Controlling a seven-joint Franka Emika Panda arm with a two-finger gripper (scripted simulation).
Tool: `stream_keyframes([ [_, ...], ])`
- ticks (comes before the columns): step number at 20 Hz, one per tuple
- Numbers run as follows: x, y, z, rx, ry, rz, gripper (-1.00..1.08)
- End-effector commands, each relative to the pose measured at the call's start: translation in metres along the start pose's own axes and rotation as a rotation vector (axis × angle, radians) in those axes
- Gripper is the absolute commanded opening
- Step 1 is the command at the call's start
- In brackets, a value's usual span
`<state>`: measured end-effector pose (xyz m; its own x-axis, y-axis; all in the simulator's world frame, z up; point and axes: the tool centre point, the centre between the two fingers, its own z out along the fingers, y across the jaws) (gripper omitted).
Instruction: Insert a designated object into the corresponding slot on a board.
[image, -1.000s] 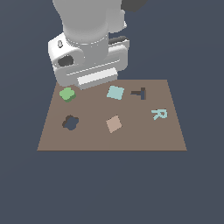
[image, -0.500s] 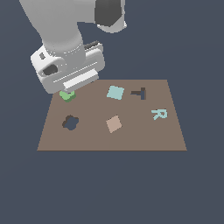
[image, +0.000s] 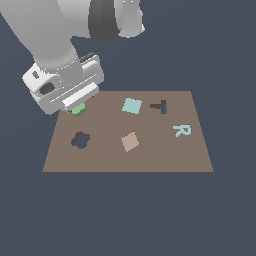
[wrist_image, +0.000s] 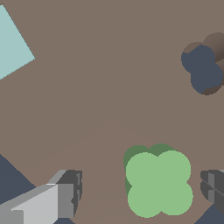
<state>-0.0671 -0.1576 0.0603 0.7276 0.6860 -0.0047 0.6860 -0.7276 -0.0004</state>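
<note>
The green lobed block (image: 78, 110) lies on the brown board (image: 150, 160) near its far corner on the exterior view's left, partly hidden under my hand. In the wrist view the green block (wrist_image: 158, 183) lies between my two fingers, with a gap on each side. My gripper (image: 76, 106) is open and low over it; it also shows in the wrist view (wrist_image: 141, 189). The dark clover-shaped slot (image: 80, 140) lies nearer the camera than the block and is empty; it also shows in the wrist view (wrist_image: 203, 69).
On the board are a light teal square (image: 132, 106), a dark T-shaped slot (image: 159, 107), a teal letter R (image: 182, 131) and a tan square (image: 130, 141). The teal square's corner shows in the wrist view (wrist_image: 11, 43).
The arm has swung toward the exterior view's left and come down over the green block, which now sits between the open fingers. The block has not moved.
</note>
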Motion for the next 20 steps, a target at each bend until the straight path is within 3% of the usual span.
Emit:
stream_keyframes([
  [1, -0.004, 0.006, 0.004, 0.000, 0.002, -0.029, 1.00],
  [20, -0.010, 0.017, 0.027, -0.001, 0.005, -0.073, 1.00],
])
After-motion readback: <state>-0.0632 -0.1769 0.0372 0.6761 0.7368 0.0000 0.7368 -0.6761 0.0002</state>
